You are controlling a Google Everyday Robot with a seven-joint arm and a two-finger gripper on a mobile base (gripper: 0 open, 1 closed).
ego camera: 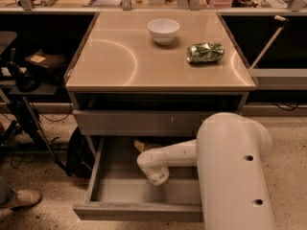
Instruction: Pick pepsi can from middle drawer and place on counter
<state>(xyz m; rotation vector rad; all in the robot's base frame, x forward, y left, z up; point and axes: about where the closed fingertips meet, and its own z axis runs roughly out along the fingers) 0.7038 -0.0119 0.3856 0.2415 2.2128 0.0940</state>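
Observation:
The middle drawer (136,211) is pulled open below the counter (115,61). My white arm reaches down into it from the right. My gripper (142,145) is deep in the drawer's back part, under the closed drawer above, and only a tan bit of it shows behind the wrist (154,166). The pepsi can is hidden from view.
A white bowl (163,30) and a crushed green-and-silver can (205,52) sit on the counter's far half. The closed scratched drawer front (144,122) hangs above the open drawer. A dark stand and cables (29,95) are at the left, and a shoe (19,199) is on the floor.

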